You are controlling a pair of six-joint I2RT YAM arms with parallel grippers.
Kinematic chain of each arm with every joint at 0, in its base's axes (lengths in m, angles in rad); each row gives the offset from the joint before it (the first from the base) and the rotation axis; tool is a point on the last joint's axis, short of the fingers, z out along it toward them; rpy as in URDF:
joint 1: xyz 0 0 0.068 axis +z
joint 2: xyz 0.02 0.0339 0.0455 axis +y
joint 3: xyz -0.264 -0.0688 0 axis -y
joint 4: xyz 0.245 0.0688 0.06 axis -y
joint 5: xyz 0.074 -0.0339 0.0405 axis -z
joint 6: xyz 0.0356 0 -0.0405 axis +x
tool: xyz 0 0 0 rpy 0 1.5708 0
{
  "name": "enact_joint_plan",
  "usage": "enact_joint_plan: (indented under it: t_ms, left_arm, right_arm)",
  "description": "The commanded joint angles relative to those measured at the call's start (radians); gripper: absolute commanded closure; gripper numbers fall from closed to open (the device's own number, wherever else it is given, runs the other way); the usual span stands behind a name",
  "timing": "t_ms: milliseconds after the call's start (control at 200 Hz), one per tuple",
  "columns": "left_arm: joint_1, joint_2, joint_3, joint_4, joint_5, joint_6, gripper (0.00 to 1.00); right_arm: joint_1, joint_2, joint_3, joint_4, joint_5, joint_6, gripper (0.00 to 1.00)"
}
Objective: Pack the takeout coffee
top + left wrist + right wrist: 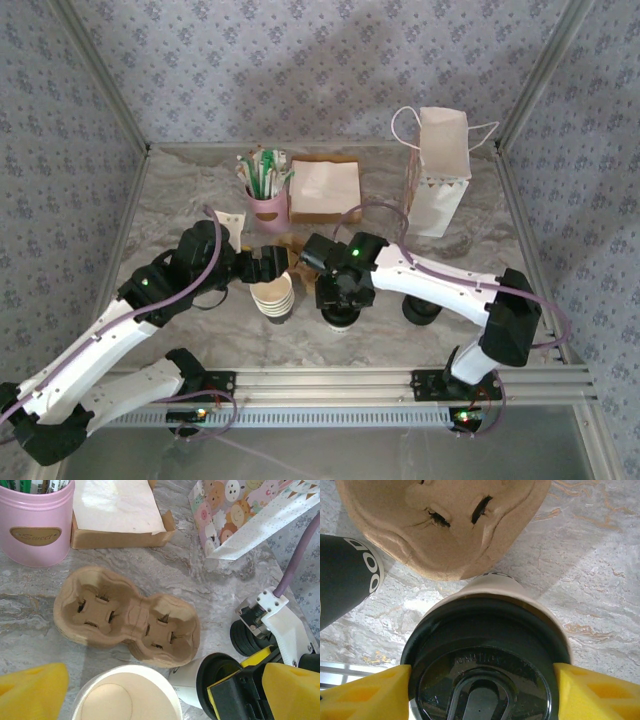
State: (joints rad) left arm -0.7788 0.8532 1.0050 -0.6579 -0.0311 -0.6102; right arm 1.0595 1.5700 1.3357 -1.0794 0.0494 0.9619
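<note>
Takeout coffee (490,630) is clamped at the lid by right gripper (482,690), carrier (445,520) at its 11 o'clock; left gripper (160,695) is held spread apart.

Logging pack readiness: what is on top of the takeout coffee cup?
A black lid sits on the takeout coffee, held between the fingers of the right gripper. The lid covers the inside, so contents cannot be seen.

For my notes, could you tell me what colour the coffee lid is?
The lid is black; right wrist view shows best.
</note>
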Motion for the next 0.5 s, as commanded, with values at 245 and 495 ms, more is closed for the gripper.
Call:
enact_joint_plan:
  t_ms: [245, 495]
  left_arm:
    - [0.007, 0.015, 0.006, 0.013, 0.001, 0.008, 0.01]
    - [0.008, 0.03, 0.011, 0.017, 0.005, 0.009, 0.0]
  right_arm:
    - [0.027, 0.048, -0.093, 0.016, -0.014, 0.048, 0.31]
    - [0.043, 0.059, -0.094, 0.004, 0.01, 0.062, 0.31]
